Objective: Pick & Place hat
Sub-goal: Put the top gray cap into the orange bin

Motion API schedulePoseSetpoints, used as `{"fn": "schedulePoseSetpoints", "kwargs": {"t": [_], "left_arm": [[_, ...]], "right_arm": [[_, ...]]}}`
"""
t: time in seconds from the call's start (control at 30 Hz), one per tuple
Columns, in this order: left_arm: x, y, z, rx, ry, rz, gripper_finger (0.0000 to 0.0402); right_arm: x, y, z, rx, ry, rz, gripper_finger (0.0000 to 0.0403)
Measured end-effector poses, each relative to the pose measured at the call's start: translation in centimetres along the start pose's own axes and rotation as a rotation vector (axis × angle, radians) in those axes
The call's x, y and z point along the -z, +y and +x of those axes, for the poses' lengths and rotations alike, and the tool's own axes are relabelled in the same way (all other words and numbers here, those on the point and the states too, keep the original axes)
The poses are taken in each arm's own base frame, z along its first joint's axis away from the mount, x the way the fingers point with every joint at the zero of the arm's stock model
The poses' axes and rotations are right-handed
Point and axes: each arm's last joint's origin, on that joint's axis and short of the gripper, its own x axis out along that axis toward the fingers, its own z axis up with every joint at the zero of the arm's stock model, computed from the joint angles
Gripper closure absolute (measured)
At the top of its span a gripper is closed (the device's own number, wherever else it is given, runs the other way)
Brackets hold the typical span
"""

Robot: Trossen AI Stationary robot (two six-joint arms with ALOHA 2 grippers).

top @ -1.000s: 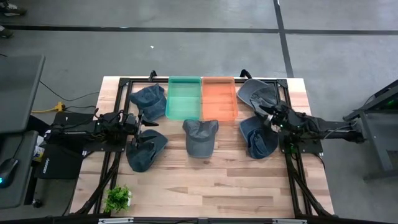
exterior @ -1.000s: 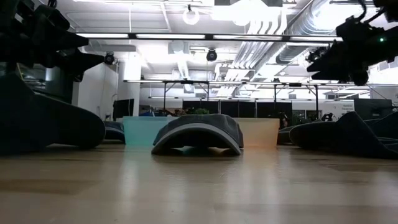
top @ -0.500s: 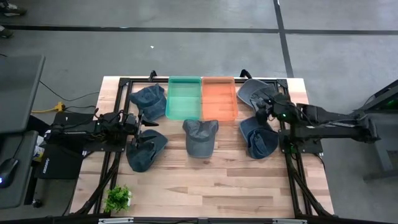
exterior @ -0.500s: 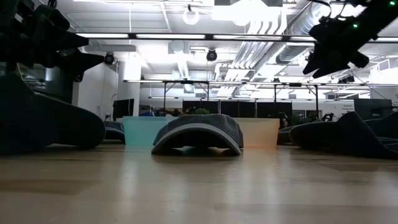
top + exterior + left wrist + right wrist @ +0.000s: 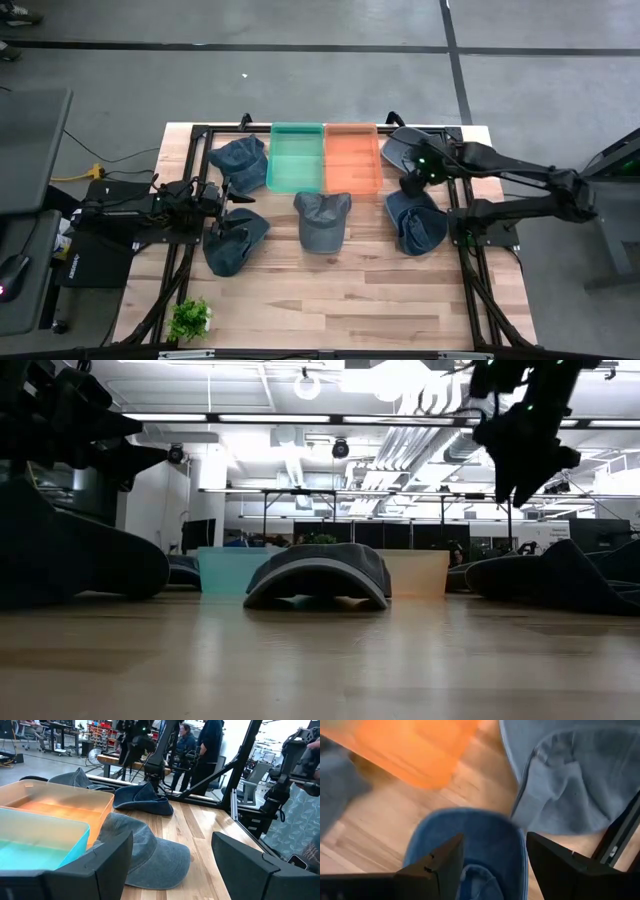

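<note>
1. We see the right pincer (image 5: pixel 414 177), which a second ago sat over the right-hand frame rail, now swung toward the upper right of the overhead frame, hanging above the bench between two hats. In the level view it has dipped slightly at the top right of the frame.

2. Its fingers stand spread and empty; the wrist view looks between them at the darker blue denim cap (image 5: pixel 470 850) below.

3. That cap lies at the right centre of the wooden slatted bench (image 5: pixel 350 290) in the overhead frame; the paler grey-blue hat (image 5: pixel 398 148) sits beyond it at the upper right, beside the orange plastic bin (image 5: pixel 351 158). We judge the move to be an approach to one of these two, with no grasp yet made.

4. The left pincer (image 5: pixel 222 199) has not moved, waiting at the left centre of the overhead frame, its fingers apart and holding nothing.

5. A faded blue baseball cap (image 5: pixel 322 218) rests mid-bench below the green plastic bin (image 5: pixel 296 158); two further blue hats lie at the left.

6. Hard to read: the right wrist view is blurred, so which hat is targeted we cannot tell. The level view cuts off the outer hats and hides both bins' interiors.
</note>
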Motion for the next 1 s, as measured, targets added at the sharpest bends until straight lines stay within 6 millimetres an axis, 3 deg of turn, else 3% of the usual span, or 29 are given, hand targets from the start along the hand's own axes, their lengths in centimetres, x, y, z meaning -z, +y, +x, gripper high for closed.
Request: {"fn": "schedulePoseSetpoints", "kwargs": {"t": [0.27, 0.53, 1.0], "left_arm": [[0.0, 0.0, 0.0, 0.000, 0.000, 0.000, 0.0133], [0.0, 0.0, 0.0, 0.000, 0.000, 0.000, 0.0133], [0.0, 0.0, 0.0, 0.000, 0.000, 0.000, 0.0133]], "right_arm": [[-0.9, 0.7, 3.7, 0.126, 0.174, -0.073, 0.0194], [-1.4, 1.2, 5.5, 0.247, 0.159, -0.186, 0.0188], [-1.8, 2.6, 8.9, 0.330, 0.173, -0.227, 0.0079]]}}
